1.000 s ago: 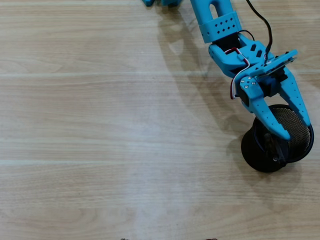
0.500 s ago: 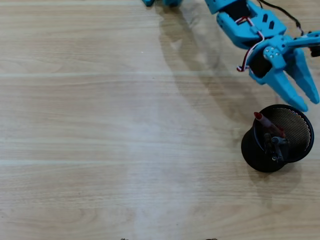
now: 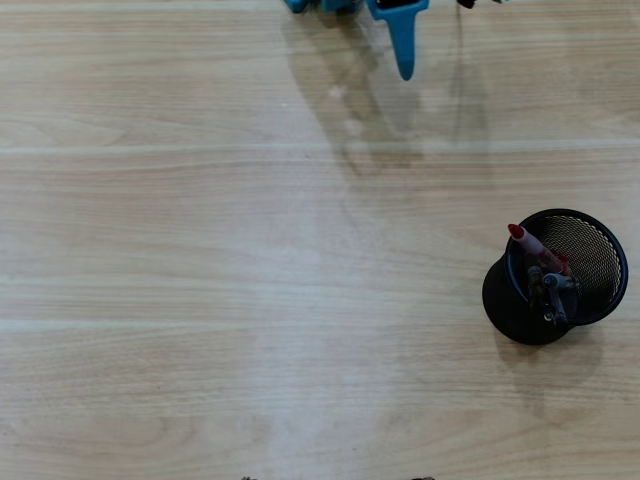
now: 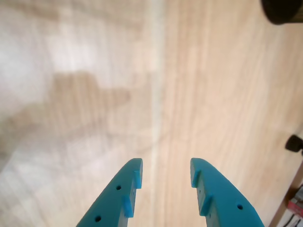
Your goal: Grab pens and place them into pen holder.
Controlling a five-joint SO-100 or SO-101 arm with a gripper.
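Pens (image 3: 543,275) stand in the pen holder (image 3: 598,300) at the overhead view's right; the worktop (image 3: 250,280) shows none loose. Pincer (image 4: 163,172) apart, empty, well clear; task appears complete.

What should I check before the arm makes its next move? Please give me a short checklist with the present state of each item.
1. Gripper empty: ok, the jaws stand apart with only bare wood between them in the wrist view.
2. Pens in the pen holder: ok, the red pen and darker pens lean inside.
3. Pen count: cannot tell, the dark pens overlap.
4. Holder upright: ok, it stands on the wooden table.
5. Loose pens on the table: ok, none visible in the overhead view.
6. Arm clear of holder: ok, only a fingertip shows at the top edge.
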